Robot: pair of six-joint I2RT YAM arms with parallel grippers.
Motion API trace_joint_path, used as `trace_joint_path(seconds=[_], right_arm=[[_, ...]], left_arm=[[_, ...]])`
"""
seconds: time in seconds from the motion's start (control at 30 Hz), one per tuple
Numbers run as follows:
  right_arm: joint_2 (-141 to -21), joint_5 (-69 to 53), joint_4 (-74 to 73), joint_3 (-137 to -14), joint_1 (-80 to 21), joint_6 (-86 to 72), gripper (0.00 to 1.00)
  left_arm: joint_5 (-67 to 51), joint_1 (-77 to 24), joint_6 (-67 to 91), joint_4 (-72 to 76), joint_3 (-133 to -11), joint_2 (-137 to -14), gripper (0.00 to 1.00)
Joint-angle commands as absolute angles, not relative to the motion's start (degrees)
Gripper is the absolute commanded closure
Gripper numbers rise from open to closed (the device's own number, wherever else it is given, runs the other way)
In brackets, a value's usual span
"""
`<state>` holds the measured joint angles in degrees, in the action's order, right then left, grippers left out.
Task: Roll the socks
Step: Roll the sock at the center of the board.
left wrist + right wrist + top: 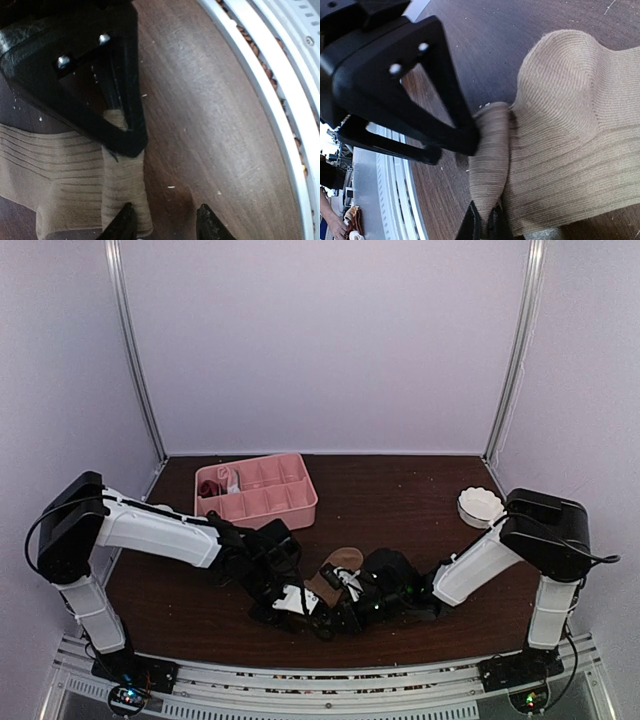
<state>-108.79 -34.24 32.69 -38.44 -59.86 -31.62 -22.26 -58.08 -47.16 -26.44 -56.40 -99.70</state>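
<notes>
A tan ribbed sock [338,565] lies flat on the dark wood table [400,500], near its front edge. My right gripper [483,225] is shut on a raised fold of this sock [492,155] along its edge. In the left wrist view the same sock [60,170] fills the lower left. My left gripper [165,227] is open: one fingertip [122,225] rests on the folded edge and the other stands over bare table. The right gripper's black finger [95,65] presses on the fold just beyond. Both grippers [310,605] meet over the sock's near end.
A pink divided tray [258,490] sits at the back left with a dark red bundle [210,487] in one cell. A white fluted bowl [480,505] stands at the right. The metal rail [280,100] of the table's front edge runs close to the grippers.
</notes>
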Motion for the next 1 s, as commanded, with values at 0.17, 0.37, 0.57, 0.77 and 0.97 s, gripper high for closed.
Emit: trace_joint_path(seconds=[0.17, 0.37, 0.57, 0.77, 0.97], right_arm=[[-114.18, -33.69, 16.43, -33.96, -59.69, -32.15, 1.00], [-114.44, -34.32, 16.41, -34.38, -59.51, -31.56, 1.00], [-114.01, -34.40, 16.22, -33.61, -58.78, -31.28, 1.00], [-113.25, -34.27, 15.80, -33.09, -58.19, -30.89, 1.00], [-113.54, -34.74, 15.82, -33.75, -58.09, -31.11, 1.00]], left_arm=[[-17.82, -58.45, -49.09, -22.59, -58.82, -103.94, 0.61], [-13.46, -58.76, -48.71, -20.20, -58.63, -105.30, 0.62], [-17.15, -58.88, -47.55, -22.95, -58.13, -98.82, 0.60], [-21.44, -58.89, -47.24, -27.20, -57.68, -94.85, 0.59], [-21.77, -58.89, -47.32, -26.83, -59.46, -99.12, 0.59]])
